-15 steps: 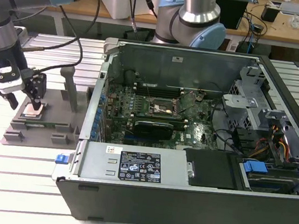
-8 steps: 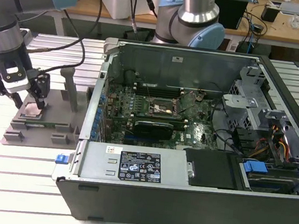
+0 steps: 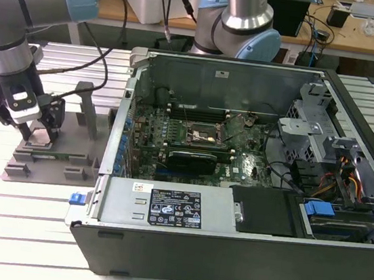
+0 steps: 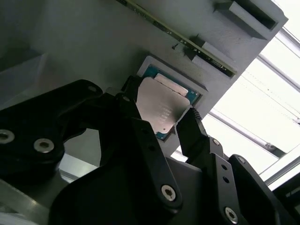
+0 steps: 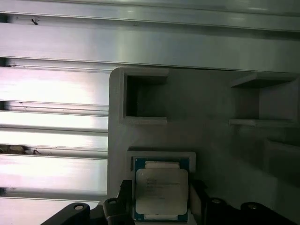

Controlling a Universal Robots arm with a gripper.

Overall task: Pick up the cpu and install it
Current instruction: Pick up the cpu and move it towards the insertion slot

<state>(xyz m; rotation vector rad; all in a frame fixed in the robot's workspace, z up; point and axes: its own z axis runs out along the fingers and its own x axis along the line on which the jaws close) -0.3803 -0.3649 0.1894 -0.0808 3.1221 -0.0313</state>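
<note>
Exterior view, arm position: the gripper [image 3: 34, 133] is lowered onto the grey plate [image 3: 54, 165] at the exterior view's left, well apart from the computer case [image 3: 227, 254].
Cpu location: the cpu [image 5: 161, 191] lies flat, metal side up, in a shallow square pocket [image 5: 161, 153] of the plate.
Reason for the pocket: its raised rim fits closely around the chip, which probably keeps it square and level for pickup.
Gripper state: in both wrist views the fingers [image 4: 192, 129] straddle the chip, one at each of two opposite edges. They appear to be pinching it, though actual contact is hard to confirm from these angles.
Reason for the hold: an edge grip leaves the metal top and the underside untouched.
Task status: the chip is not yet lifted out of its pocket.
Case contents: the lid is off. Inside are a green circuit board, drive bays with cables, and the black socket [image 3: 204, 137], which holds no chip.
Plate contents: upright posts and other open slots.
</note>
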